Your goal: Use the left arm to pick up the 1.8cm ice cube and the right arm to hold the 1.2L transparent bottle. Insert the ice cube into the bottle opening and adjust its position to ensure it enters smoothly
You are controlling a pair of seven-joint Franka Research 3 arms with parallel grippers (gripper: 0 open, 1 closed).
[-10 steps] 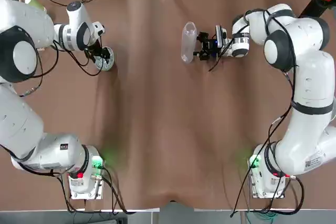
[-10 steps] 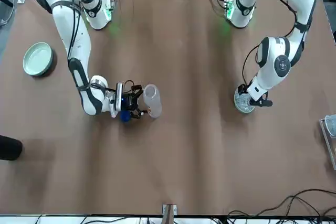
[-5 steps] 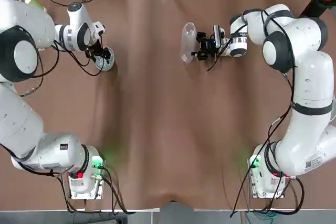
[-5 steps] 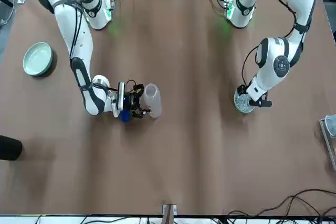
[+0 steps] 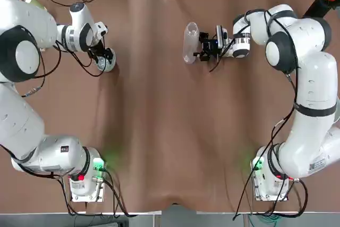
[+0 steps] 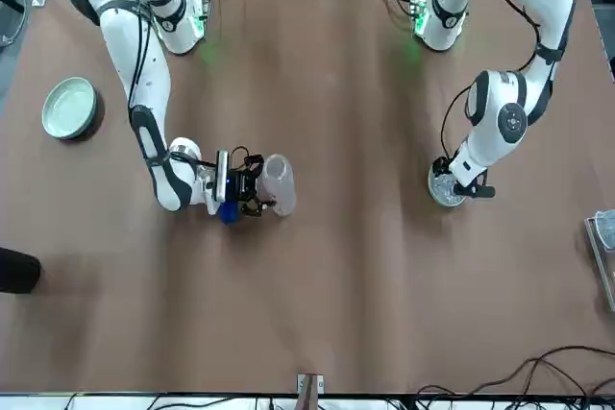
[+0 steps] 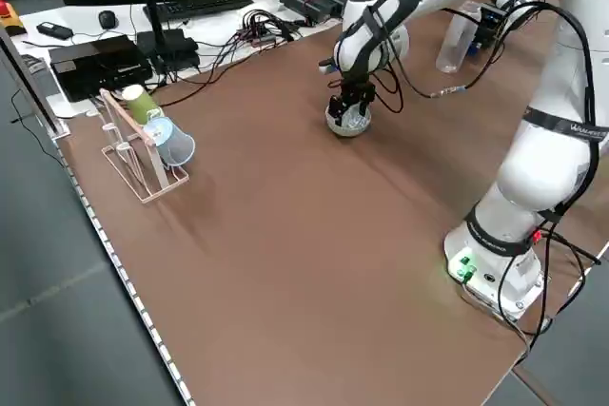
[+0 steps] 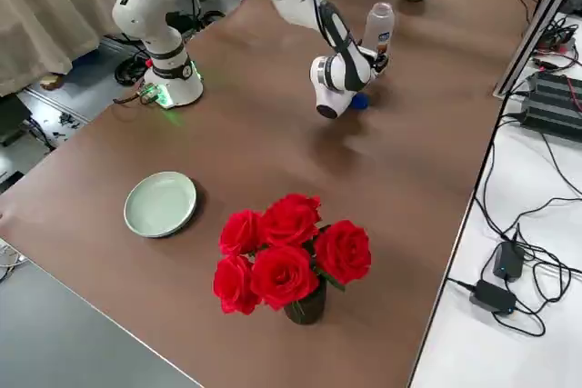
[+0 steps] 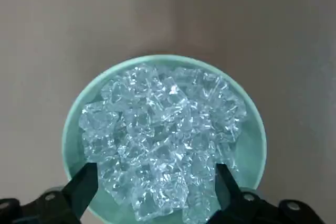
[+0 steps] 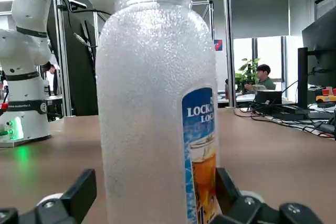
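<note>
The transparent bottle (image 5: pixel 189 42) stands upright at the far middle of the table, with its opening (image 5: pixel 192 27) uncovered. In the right wrist view the bottle (image 10: pixel 155 103) carries a small blue and amber label. My right gripper (image 5: pixel 204 49) is level with the bottle's lower part, open, one finger (image 10: pixel 79 192) on each side of it. My left gripper (image 5: pixel 104 57) hangs open just above the round dish (image 9: pixel 73 129) heaped with ice cubes (image 9: pixel 163 129). Its fingers (image 9: pixel 86 182) straddle the near part of the heap and hold nothing.
A small blue cap (image 6: pixel 228 213) lies on the table beside my right gripper. An empty green bowl (image 6: pixel 70 108) and a vase of red roses (image 8: pixel 291 256) are on my right side. A rack with cups (image 7: pixel 147 140) stands at the far left corner.
My right gripper barely moved, its fingers still on either side of the bottle. The left gripper stayed over the dish of ice.
</note>
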